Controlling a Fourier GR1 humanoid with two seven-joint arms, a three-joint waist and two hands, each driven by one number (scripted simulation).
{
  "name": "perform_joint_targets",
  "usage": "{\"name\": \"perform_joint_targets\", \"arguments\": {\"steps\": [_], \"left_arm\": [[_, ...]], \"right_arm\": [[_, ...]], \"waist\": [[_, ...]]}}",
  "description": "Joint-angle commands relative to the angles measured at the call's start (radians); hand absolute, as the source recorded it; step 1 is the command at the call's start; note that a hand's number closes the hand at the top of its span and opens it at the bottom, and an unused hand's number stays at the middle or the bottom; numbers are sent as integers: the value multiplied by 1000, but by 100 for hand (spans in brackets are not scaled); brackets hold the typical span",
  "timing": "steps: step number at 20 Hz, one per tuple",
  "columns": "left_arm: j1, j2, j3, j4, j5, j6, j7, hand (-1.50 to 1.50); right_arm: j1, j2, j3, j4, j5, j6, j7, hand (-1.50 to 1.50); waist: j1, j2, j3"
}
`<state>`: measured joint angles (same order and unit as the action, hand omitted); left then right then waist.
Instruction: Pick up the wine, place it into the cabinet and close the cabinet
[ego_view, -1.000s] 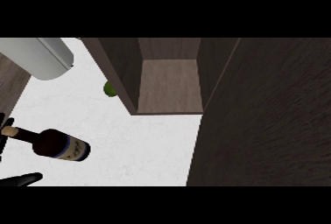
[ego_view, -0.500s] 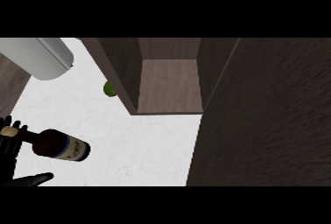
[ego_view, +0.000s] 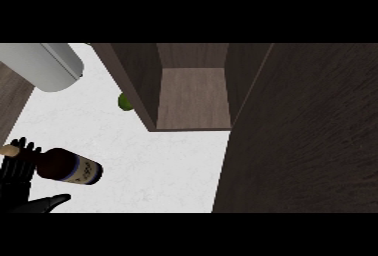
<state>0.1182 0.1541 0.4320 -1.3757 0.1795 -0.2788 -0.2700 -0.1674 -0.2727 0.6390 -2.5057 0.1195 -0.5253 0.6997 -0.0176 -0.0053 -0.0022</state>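
Wine bottle (ego_view: 68, 167): I see it at the lower left over the white counter (ego_view: 162, 165), long axis running left to right, cork end left, dark base right.
Left robot hand (ego_view: 16, 172): it sits at the bottle's neck end, fingers still open behind it, thumb low beneath.
Right robot hand: out of my view.
Cabinet (ego_view: 193, 97): its open bay lies up and to the right of the bottle, well apart; I judge the base end leads in.
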Motion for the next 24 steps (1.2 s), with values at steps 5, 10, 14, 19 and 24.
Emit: {"name": "perform_joint_targets", "arguments": {"steps": [5, 10, 14, 19, 24], "left_arm": [[-68, 24, 5, 146, 28, -52, -27, -150], [-104, 9, -15, 326, 10, -107, -132, -150], [-143, 31, -19, 382, 10, -138, -164, -150], [-192, 32, -22, 478, -27, -95, -215, -150], [-186, 20, -25, 519, -21, -132, -309, -150]], "right_arm": [[78, -45, 49, -143, 153, -33, 5, -150], [73, -52, 93, -111, 169, -50, -26, -150], [78, -105, 36, -175, 126, -28, 13, -150], [99, -109, 110, -188, 174, -62, 5, -150], [46, -123, 32, -154, 112, -53, 2, -150]], "waist": [[0, 0, 1], [-3, 1, 0], [1, 2, 1], [-7, 0, 0], [2, 3, 0]]}}
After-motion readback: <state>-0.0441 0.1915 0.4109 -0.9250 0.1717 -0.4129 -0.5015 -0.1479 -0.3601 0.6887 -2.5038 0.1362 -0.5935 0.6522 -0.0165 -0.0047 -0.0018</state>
